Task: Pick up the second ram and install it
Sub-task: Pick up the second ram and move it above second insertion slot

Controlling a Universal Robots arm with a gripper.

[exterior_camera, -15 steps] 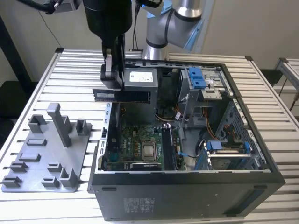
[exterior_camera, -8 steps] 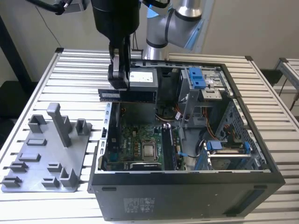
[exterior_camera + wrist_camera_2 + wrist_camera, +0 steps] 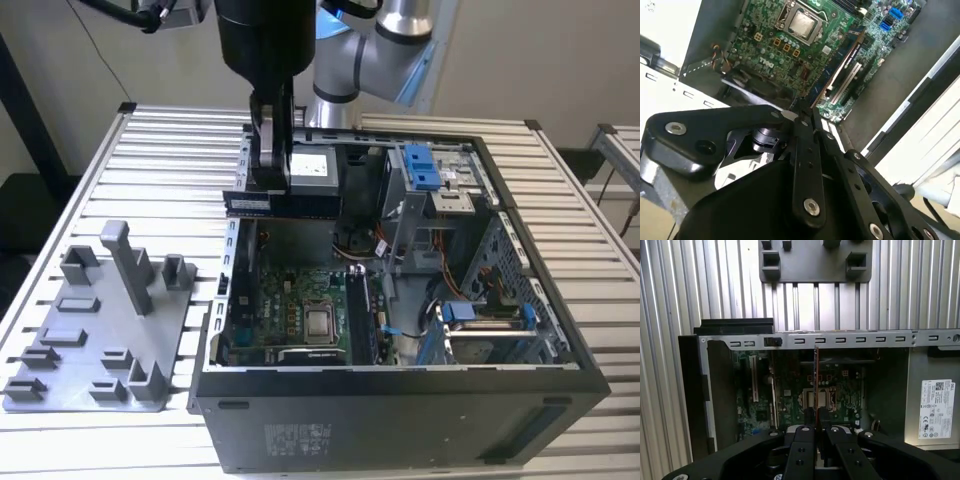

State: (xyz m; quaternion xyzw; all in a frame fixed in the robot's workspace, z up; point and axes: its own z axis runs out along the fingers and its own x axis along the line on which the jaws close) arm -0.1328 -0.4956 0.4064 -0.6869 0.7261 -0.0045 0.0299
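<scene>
In the exterior view my gripper [image 3: 270, 180] hangs over the far left part of the open computer case [image 3: 400, 410], shut on the second ram [image 3: 285, 204]. The ram is a thin bluish stick held level above the motherboard [image 3: 290, 300]. The first wrist view shows the ram [image 3: 816, 375] edge-on, rising from between my gripper's [image 3: 816, 432] closed fingers, in line with the processor socket [image 3: 816, 397]. From the second wrist view, the ram [image 3: 840, 62] runs out from my gripper [image 3: 804, 116] over the green board.
A grey holder plate [image 3: 100, 340] with upright blocks lies on the slatted table at the exterior view's left. Inside the case are the processor socket [image 3: 320, 322], a power supply [image 3: 315, 165], blue drive-bay clips [image 3: 420, 165] and loose cables [image 3: 455, 290].
</scene>
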